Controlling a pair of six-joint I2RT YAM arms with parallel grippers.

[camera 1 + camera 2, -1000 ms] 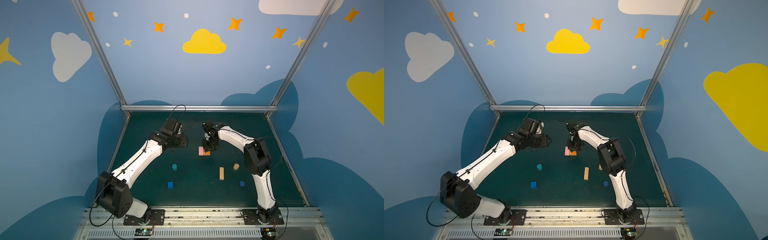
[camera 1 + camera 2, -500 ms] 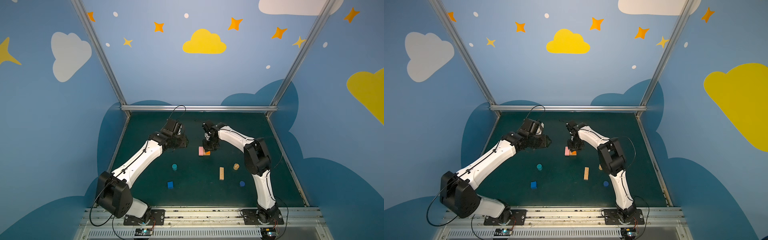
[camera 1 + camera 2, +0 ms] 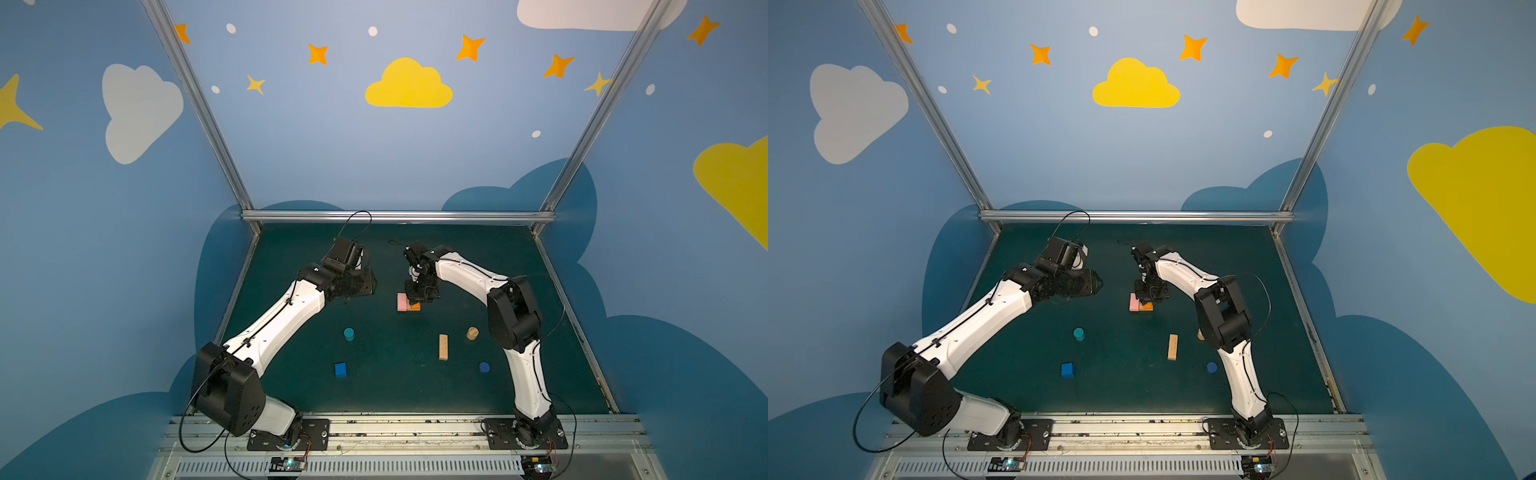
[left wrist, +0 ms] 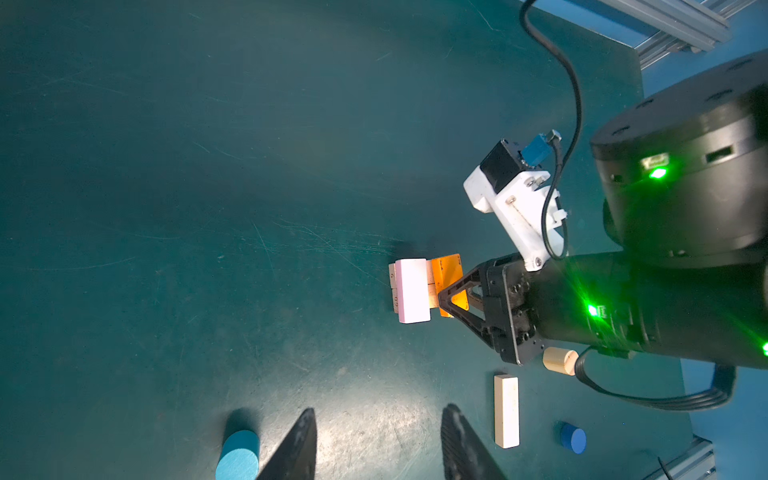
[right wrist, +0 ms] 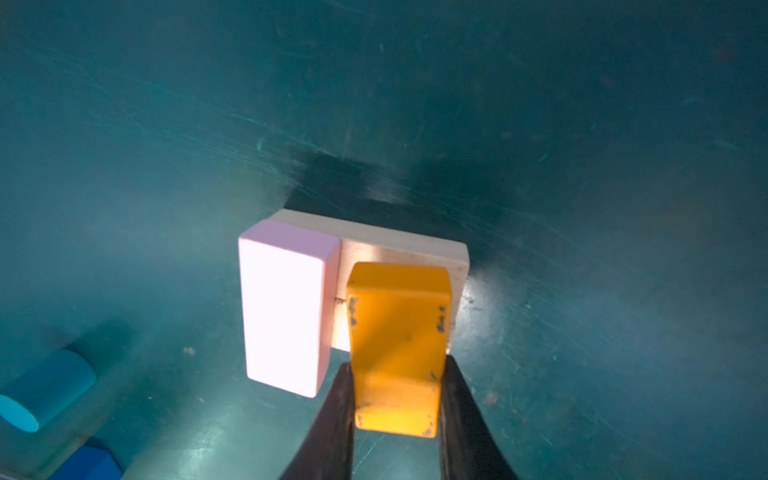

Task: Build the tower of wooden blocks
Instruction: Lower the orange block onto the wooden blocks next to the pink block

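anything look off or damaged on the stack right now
The orange bar, clamped in the right gripper, has dark chipped spots in its paint near the edges. The pink bar seems to overhang the tan bars beneath slightly.

Left arm extended over the surface [image 3: 395, 390]; its claw [image 4: 380, 409] hangs with jaws apart, empty. Right arm arched, claw [image 5: 397, 363] pointing down, jaws clamped on the orange bar [image 5: 399, 328].

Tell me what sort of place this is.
Probably a robot training cell dressed like a playroom: two arms bolted to a rail, a green mat fenced by aluminium framing, walls painted with clouds and stars, toy blocks like the orange bar.
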